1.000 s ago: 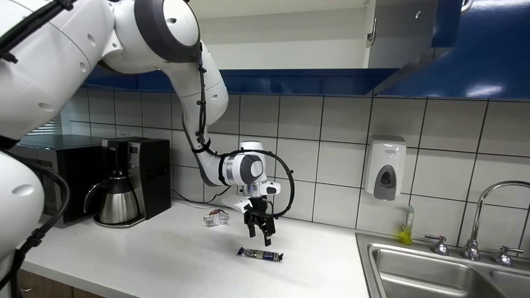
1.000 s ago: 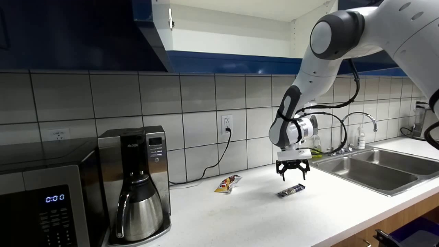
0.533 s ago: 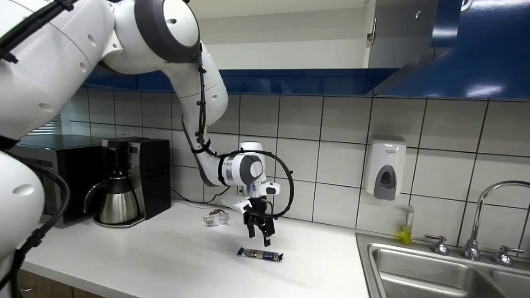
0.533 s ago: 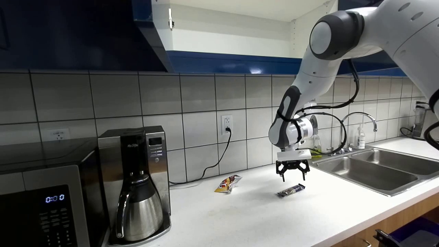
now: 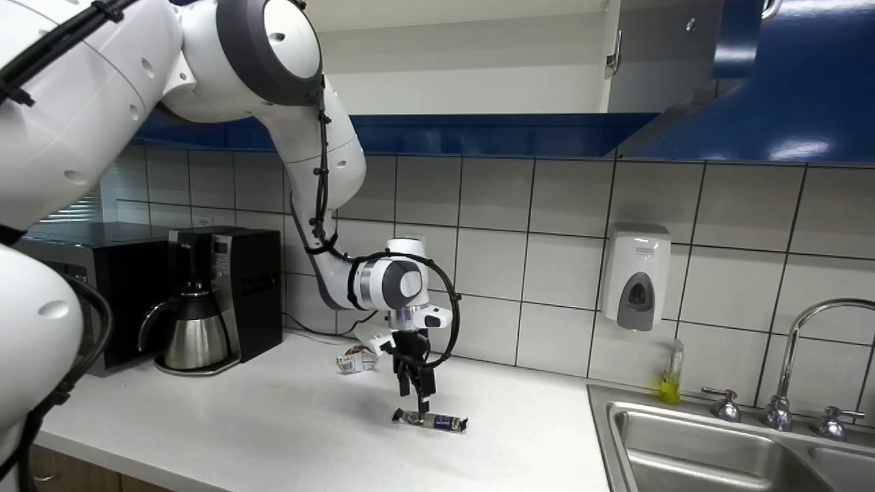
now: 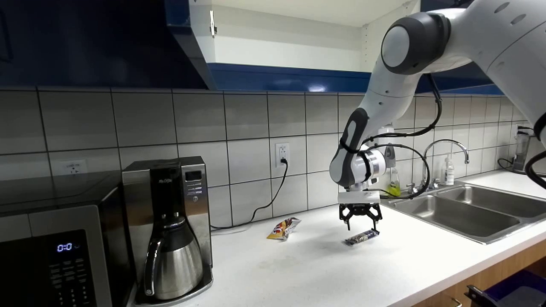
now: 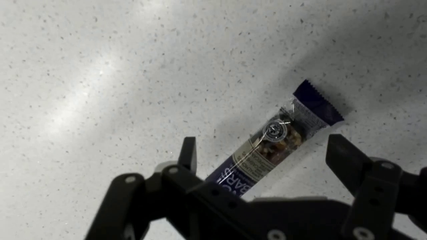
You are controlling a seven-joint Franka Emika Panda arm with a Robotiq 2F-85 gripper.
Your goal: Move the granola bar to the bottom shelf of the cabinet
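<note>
The granola bar (image 5: 443,421) is a dark blue wrapped bar lying flat on the white counter; it also shows in an exterior view (image 6: 362,237). My gripper (image 5: 414,402) is open just above it, pointing down, and also shows in an exterior view (image 6: 361,228). In the wrist view the bar (image 7: 257,160) lies diagonally between the spread fingers of the gripper (image 7: 263,141), with a gap on both sides; its lower end is hidden by the gripper. The blue cabinet (image 5: 499,133) hangs above, open, with a white interior (image 6: 290,49). The top of its bottom shelf is hidden from this low angle.
A crumpled snack bag (image 6: 283,228) lies on the counter near the wall. A coffee maker (image 6: 170,230) and a microwave (image 6: 64,238) stand beside it. A sink (image 5: 711,444) with a faucet (image 5: 786,355) is at the opposite end. A cabinet door (image 5: 663,61) stands open.
My gripper has moved down toward the bar and slightly left in both exterior views, with a slight turn. The granola bar has not moved.
</note>
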